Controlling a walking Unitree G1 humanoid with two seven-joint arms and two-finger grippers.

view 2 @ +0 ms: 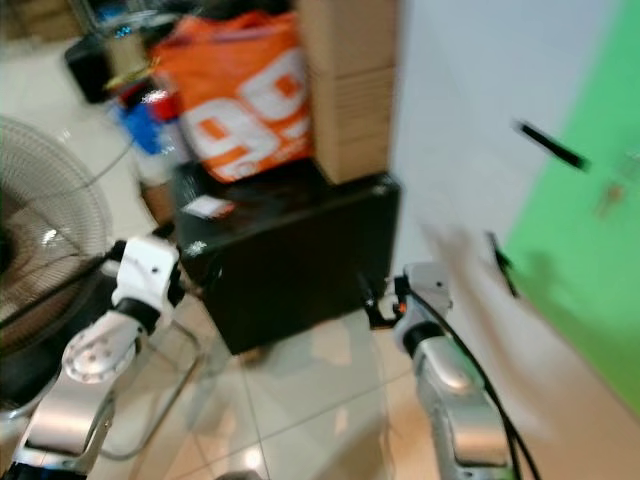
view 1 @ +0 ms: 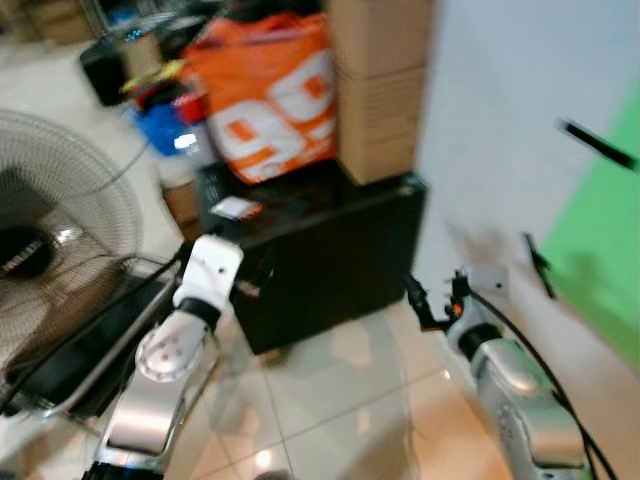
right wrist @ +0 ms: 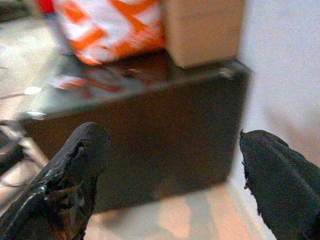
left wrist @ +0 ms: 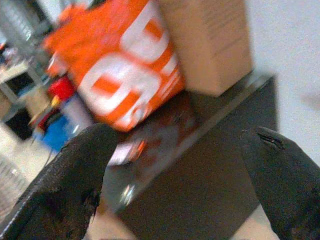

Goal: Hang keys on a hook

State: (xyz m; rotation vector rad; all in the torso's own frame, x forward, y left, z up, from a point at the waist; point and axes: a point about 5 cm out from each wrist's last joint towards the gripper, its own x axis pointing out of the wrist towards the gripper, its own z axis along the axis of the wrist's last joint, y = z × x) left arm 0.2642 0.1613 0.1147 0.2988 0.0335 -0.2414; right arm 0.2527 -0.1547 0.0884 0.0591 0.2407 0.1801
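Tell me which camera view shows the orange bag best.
The left eye view: the orange bag shows nearly whole, resting on the black cabinet beside the cardboard boxes. The right eye view shows the same, slightly more blurred. The left wrist view crops and blurs it; the right wrist view catches its lower part.

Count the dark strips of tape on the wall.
2. One strip is high up, across the green panel's edge; the other strip is lower, nearer the right gripper. Blur may hide others.
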